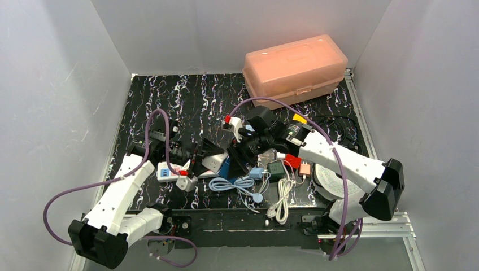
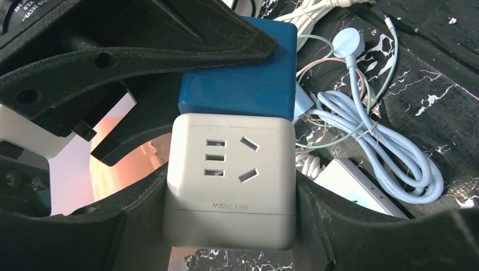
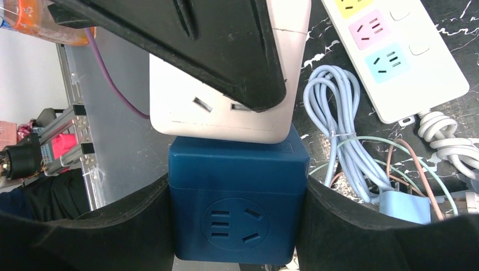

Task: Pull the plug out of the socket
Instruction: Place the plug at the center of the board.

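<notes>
The left fingers (image 2: pixel 361 237) are gripping the white socket cube (image 2: pixel 230 175) by its two sides; the right fingers (image 3: pixel 361 237) are gripping the blue plug cube (image 3: pixel 237 209), which is sitting pressed flat against that white socket cube.

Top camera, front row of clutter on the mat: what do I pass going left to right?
small white power strip → pale blue cable coil → white cable bundle → white ribbed disc
</notes>
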Controlling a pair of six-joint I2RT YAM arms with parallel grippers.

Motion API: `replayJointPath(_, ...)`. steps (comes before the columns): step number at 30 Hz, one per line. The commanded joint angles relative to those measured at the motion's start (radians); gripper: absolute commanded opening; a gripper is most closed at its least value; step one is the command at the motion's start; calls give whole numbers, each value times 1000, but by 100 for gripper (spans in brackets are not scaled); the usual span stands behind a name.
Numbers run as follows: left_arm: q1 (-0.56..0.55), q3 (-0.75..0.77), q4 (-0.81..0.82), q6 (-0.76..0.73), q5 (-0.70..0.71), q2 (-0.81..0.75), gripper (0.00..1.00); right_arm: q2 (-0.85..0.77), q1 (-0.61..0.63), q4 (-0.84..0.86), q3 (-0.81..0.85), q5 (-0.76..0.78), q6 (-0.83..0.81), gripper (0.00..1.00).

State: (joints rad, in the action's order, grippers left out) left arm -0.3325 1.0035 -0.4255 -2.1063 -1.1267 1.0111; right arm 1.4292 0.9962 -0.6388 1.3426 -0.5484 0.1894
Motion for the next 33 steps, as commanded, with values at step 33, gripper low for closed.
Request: replayJointPath(33, 207, -131, 163, -226, 382, 119, 0, -80, -228, -186, 34, 208, -20, 1)
